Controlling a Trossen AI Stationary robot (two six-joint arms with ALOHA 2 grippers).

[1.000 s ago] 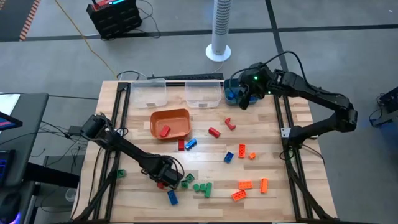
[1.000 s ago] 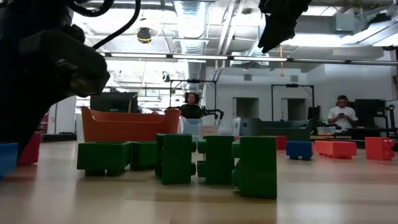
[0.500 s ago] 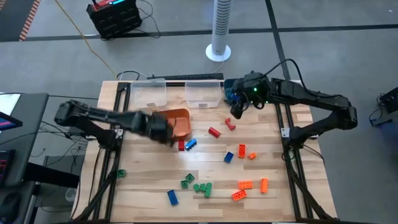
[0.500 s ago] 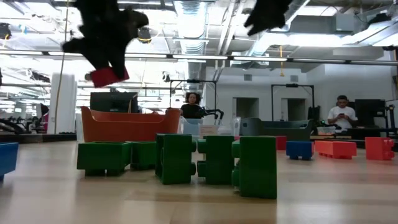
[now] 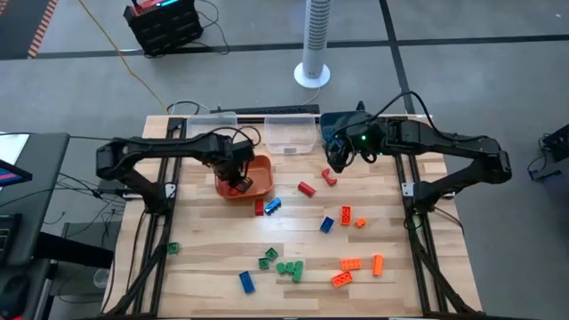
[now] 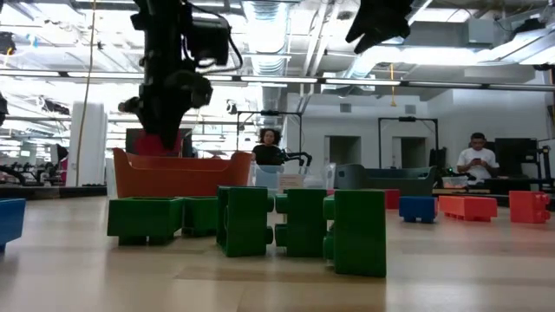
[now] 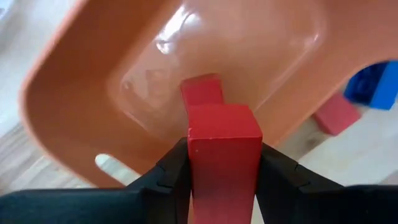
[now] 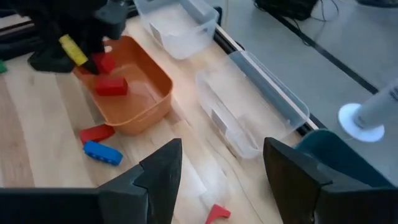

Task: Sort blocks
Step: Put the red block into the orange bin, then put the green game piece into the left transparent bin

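My left gripper hangs over the orange bin, shut on a red block. A second red block lies on the bin's floor below it. In the low view the held block shows just above the bin's rim. My right gripper stands open and high near the teal bin, with nothing between its fingers. Loose red, blue, green and orange blocks lie scattered on the table. My left gripper pinches the red block by two opposite sides between its two fingers. The fingers come from above, pointing down. The block hangs clear over the inside of the orange bin, touching neither its walls nor its floor.
Two clear bins stand at the far edge. A red block and a blue one lie just near of the orange bin. Green blocks cluster toward the near edge, orange ones at the near right.
My left gripper has risen from the near part of the table and swung toward the far edge with the red block, rolling its wrist, and now hangs over the orange bin. My right gripper has drifted a little away from the teal bin toward the table's middle.
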